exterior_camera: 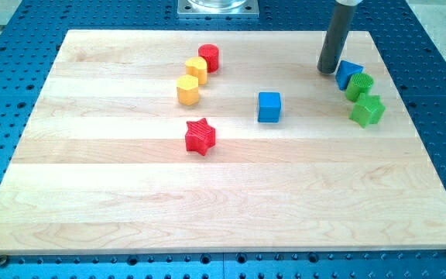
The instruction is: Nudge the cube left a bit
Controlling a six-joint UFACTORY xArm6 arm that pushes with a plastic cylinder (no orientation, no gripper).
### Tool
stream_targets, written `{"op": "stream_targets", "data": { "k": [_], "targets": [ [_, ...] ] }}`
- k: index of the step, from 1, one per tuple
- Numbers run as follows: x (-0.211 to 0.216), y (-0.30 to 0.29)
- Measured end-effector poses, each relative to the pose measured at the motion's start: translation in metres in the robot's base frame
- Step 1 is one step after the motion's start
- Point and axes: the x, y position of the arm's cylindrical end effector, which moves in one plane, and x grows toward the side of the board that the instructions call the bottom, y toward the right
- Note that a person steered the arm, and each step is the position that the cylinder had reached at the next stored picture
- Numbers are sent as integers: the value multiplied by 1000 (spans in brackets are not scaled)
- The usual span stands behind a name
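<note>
Task looks not started, judging from layout: blue cube (pixel 269 107) sits alone mid-board, slightly toward the view's right, nothing touching it. Nearest the view's bottom is bare wooden board (pixel 207 209), light maple planks, flat and smooth, so blocks should slide easily. Then the red star (pixel 200 136), left and a bit below the cube. Further up: yellow hexagonal block (pixel 187 90), second yellow block (pixel 197 69) and red cylinder (pixel 209 57) in a diagonal chain, touching or nearly so. Right side: green block (pixel 368 111), second green block (pixel 359 84), and a blue block (pixel 348 74), shape unclear. My tip (pixel 327 72) is a plain rod with nothing that opens, closes or holds; it stands just beside that blue block's left edge, well apart from the cube, up and to its right. Left to do: come down to the cube's right face, push left briefly. Around the board, blue perforated table (pixel 22 23); metal mount (pixel 218 8) at top.
</note>
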Motion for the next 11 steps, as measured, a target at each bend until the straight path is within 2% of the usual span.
{"op": "stream_targets", "data": {
  "k": [1, 2, 4, 5, 6, 7, 9, 11],
  "targets": [
    [8, 0],
    [16, -23],
    [10, 17],
    [10, 17],
    [10, -9],
    [10, -76],
    [12, -125],
    [48, -165]
  ]
}}
